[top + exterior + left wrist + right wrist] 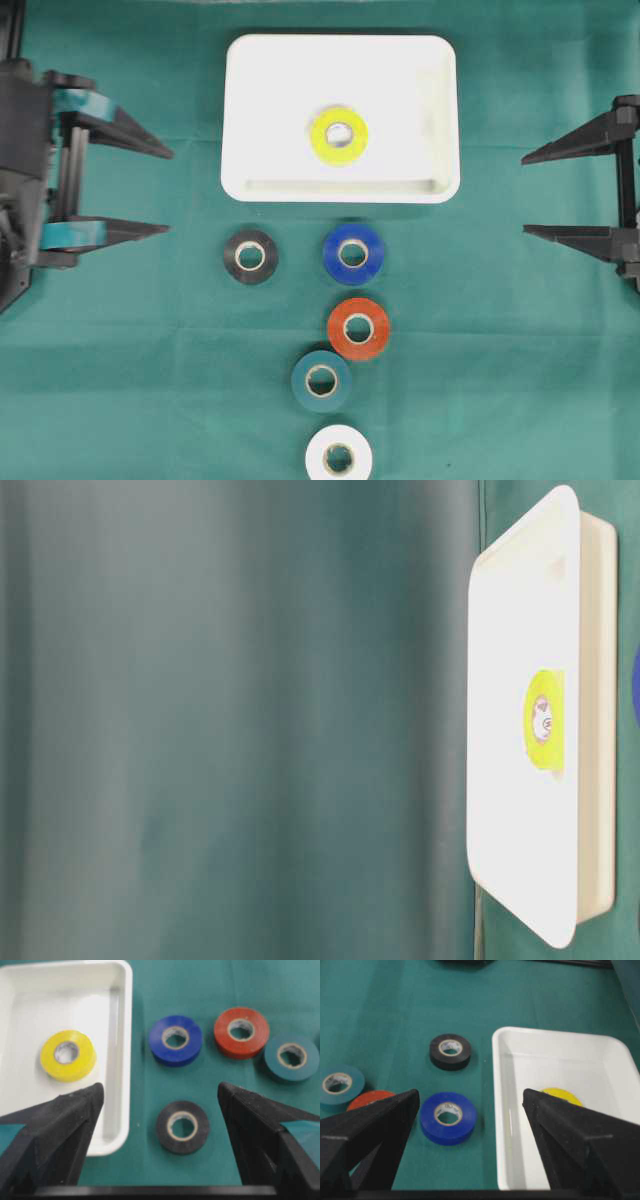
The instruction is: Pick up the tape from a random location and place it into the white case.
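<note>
The white case (270, 100) lies at the back middle of the green cloth, and a yellow tape (339, 134) lies flat inside it. In front of the case, a black tape (250, 257) and a blue tape (353, 253) sit side by side. My left gripper (169, 191) stands open at the left edge, holding nothing; in its wrist view the left gripper (160, 1087) frames the black tape (182, 1127). My right gripper (524, 195) stands open and holds nothing at the right edge. The right wrist view shows the blue tape (448, 1117) between its fingers, well ahead of them.
A red tape (358, 328), a teal tape (321, 380) and a white tape (339, 458) run toward the front edge. The table-level view shows the case (520, 630) with the yellow tape (543, 720) against a green backdrop.
</note>
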{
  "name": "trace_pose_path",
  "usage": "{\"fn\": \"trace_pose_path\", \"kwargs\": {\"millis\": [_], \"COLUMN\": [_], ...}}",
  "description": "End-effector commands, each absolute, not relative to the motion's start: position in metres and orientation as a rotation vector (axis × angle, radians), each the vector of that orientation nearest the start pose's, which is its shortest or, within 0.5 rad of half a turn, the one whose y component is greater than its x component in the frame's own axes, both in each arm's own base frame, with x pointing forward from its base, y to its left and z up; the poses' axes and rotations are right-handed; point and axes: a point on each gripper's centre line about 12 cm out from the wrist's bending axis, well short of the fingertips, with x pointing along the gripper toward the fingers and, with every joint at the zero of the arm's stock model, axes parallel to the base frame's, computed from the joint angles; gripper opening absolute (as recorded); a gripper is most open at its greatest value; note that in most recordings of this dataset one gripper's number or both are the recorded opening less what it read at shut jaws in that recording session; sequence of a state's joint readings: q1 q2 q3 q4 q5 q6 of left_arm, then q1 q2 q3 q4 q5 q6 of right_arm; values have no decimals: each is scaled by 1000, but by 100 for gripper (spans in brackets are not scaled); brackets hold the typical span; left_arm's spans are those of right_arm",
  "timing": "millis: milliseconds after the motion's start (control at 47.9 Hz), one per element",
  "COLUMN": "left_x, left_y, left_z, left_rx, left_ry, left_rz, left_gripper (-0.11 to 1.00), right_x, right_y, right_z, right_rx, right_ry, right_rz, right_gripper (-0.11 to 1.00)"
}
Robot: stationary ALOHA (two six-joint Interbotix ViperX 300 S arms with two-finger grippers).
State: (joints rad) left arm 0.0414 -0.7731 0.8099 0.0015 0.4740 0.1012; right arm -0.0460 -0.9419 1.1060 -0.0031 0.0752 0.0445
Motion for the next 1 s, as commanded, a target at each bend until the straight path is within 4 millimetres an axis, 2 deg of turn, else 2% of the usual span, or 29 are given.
{"fn": "trace_pose_path", "kwargs": {"millis": [0, 292, 626, 981], "left_x": [224, 199, 188, 188], "left_y": [9, 6, 3, 3], "left_z": [315, 277, 242, 238], "left_rx": [88, 85, 85, 80], "left_ry": [437, 372, 356, 343], "left_rz": [19, 13, 1, 3], "left_gripper": [91, 91, 91, 91], "right_x": [205, 201, 197, 198], "right_y": [-9, -9, -6, 0], "right_z": [283, 275, 253, 245], "right_rx": [44, 45, 45, 40], "right_ry": [217, 226, 251, 282], "right_rz": [-47, -47, -37, -7], "right_gripper": [91, 91, 91, 91]}}
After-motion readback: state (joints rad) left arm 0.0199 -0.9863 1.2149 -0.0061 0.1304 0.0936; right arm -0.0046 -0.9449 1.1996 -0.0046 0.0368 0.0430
